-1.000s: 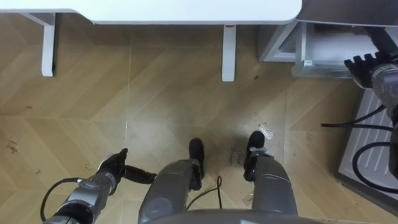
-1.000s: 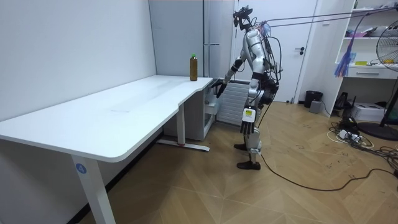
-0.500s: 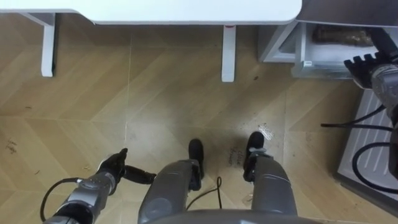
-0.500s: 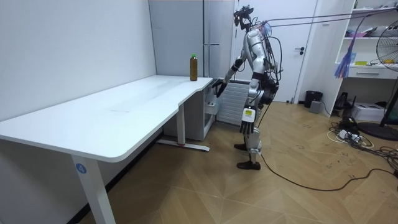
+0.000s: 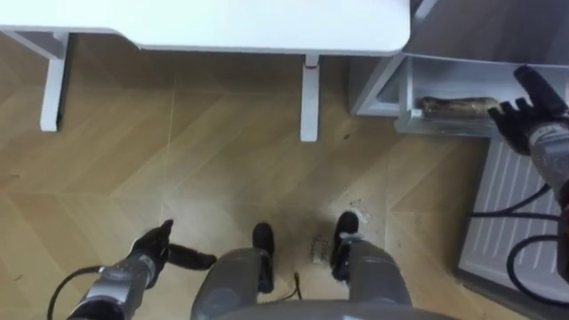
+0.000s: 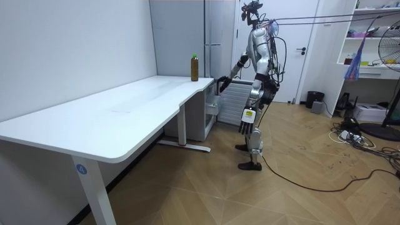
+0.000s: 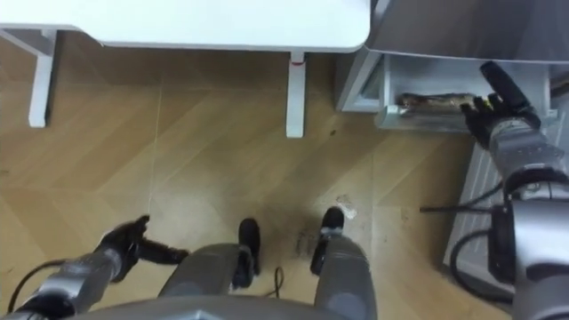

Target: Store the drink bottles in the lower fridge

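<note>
A brown bottle (image 5: 457, 107) lies on its side in the open lower fridge compartment (image 5: 384, 82), at the right of the eye views. My right hand (image 5: 533, 114) hovers just right of the bottle with straight fingers, holding nothing. Low beside my left leg hangs my left hand (image 5: 149, 250), fingers relaxed and empty. A second brown bottle with a green cap (image 6: 194, 67) stands upright at the far end of the white table (image 6: 112, 112). In the room view I stand upright right of that table end, in front of the fridge, right hand (image 6: 222, 81) raised toward it.
The fridge's open door (image 5: 514, 222), ribbed on the inside, lies low at my right. White table legs (image 5: 308, 98) stand ahead on the wooden floor. In the room view a tall grey fridge (image 6: 215, 31) stands behind the table; a fan and cables are at the room view's right.
The brown bottle has come into sight in the compartment. I have straightened up and my right hand has risen a little. The eye view has shifted; my left hand stays low.
</note>
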Controlling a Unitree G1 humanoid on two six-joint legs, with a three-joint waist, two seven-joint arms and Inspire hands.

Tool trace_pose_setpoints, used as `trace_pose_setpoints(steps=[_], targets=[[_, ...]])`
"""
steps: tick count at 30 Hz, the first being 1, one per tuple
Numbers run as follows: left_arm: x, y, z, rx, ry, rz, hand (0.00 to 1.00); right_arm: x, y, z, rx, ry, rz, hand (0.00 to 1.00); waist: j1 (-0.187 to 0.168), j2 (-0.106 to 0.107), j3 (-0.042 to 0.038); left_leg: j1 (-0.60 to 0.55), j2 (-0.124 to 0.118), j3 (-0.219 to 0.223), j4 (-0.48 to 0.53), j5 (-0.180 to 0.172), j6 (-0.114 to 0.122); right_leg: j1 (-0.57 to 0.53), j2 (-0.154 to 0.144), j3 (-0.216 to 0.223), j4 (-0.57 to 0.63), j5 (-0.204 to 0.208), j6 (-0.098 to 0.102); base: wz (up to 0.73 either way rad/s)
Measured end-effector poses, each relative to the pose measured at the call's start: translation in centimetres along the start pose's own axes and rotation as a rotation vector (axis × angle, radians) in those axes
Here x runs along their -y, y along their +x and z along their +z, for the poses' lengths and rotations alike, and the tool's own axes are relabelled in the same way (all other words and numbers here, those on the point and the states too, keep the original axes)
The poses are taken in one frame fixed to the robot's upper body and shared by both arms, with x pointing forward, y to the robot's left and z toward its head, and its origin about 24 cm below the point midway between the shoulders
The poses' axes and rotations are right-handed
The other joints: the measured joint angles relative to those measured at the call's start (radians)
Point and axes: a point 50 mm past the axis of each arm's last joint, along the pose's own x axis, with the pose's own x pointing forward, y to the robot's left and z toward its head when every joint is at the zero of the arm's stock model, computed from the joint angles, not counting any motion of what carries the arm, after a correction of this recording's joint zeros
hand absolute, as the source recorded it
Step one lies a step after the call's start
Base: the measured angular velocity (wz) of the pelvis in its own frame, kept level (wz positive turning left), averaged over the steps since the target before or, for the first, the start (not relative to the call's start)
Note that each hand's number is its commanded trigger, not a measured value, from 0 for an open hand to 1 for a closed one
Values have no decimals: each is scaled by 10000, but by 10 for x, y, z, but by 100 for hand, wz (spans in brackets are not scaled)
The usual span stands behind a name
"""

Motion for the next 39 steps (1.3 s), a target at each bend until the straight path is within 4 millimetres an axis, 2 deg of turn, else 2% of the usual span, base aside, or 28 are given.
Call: trace_pose_setpoints(steps=[4,6,8,14,19,24,27,28,31,34,39], targets=[[-6,-3,-14,-271,-409,267,0,32,-5,-3,-70,-39,-325,0,20,-16,-28,636,130,-78,-66,-155,-62,914,169,-164,-504,79,9,1],[-8,-5,-19,-373,-586,340,0,51,-10,-6,-158,-141,-525,0,29,-32,-88,904,140,-102,-191,-168,-74,1208,203,-205,-636,55,29,4],[-14,-9,-32,-535,-1075,624,0,82,-19,-10,-289,-361,-978,0,29,-37,-111,1427,162,-147,-325,-196,-113,1762,281,-216,-885,61,33,0],[-24,-17,-51,-710,-1766,1171,0,141,-45,-21,-748,-1043,-1925,0,-76,-90,-194,2511,214,-198,-833,-288,-213,2773,396,-227,-1092,-138,64,-2],[-19,-20,-58,-720,-1650,1271,0,165,-61,-39,-1093,-919,-1914,0,-269,-110,-228,3307,268,-150,-1065,-405,-284,3488,479,-192,-1206,-325,113,-2],[-16,-22,-63,-586,-1604,1276,0,190,-79,-62,-1742,-1054,-2081,0,-313,-133,-212,3953,309,-179,-1230,-521,-334,4154,548,-246,-1367,-443,141,1],[-16,-25,-72,-793,-1697,1309,0,203,-90,-78,-2115,-796,-2328,0,-342,-87,-184,4312,323,-160,-1261,-645,-337,4497,569,-228,-1395,-529,168,-1],[-15,-26,-76,-892,-1705,1346,0,207,-95,-84,-2251,-727,-2424,0,-337,-31,-206,4409,324,-158,-1261,-686,-337,4580,570,-227,-1397,-573,194,0],[-11,-27,-80,-1004,-1879,1484,0,212,-101,-96,-2557,-631,-2372,0,-304,16,-245,4512,325,-157,-1280,-759,-329,4740,597,-205,-1533,-589,224,-1],[-3,-26,-84,-1109,-2247,1500,0,219,-109,-108,-3017,-715,-2475,0,-222,36,-245,4689,324,-183,-1358,-800,-331,4898,597,-244,-1548,-636,249,2],[3,-27,-91,-1386,-2367,1479,0,223,-117,-129,-4303,-2108,-2426,0,-230,45,-238,4824,331,-269,-1389,-820,-350,5002,613,-252,-1520,-741,253,3]])
